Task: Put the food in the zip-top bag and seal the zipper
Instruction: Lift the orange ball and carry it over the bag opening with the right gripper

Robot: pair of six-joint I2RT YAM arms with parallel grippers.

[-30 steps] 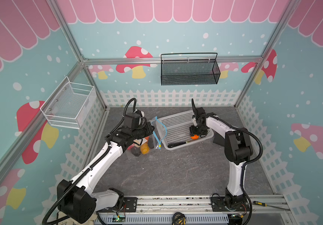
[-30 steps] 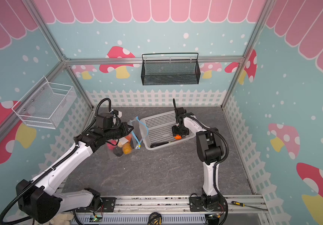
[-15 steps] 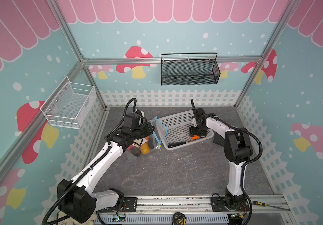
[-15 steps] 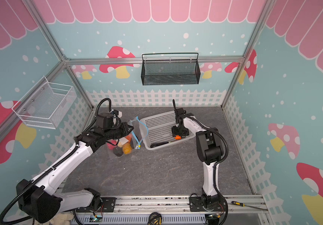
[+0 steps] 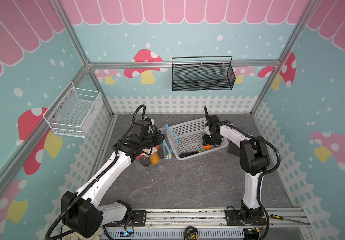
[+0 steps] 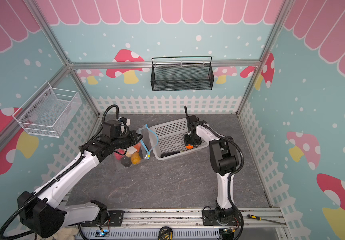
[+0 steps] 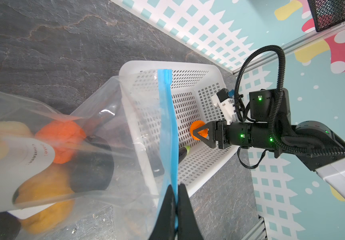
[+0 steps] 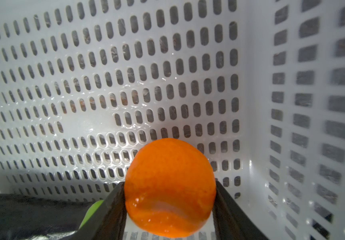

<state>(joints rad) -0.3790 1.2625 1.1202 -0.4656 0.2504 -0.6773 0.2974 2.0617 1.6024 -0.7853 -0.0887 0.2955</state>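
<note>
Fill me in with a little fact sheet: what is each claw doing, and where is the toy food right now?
Left arm: left gripper shut on the blue zipper, lifting one lip of the zip-top bag
Bag contents: orange lump, yellow-orange lump, black lump
Right arm: right gripper closed around an orange ball
White basket: holds the orange ball and a dark green-tipped piece
Bag mouth: open, not sealed

Left arm reaches fwd, elbow bent; left gripper is closed tight on the zipper. Right arm bends over, wrist pointing down; right gripper presses both sides of the orange food.
</note>
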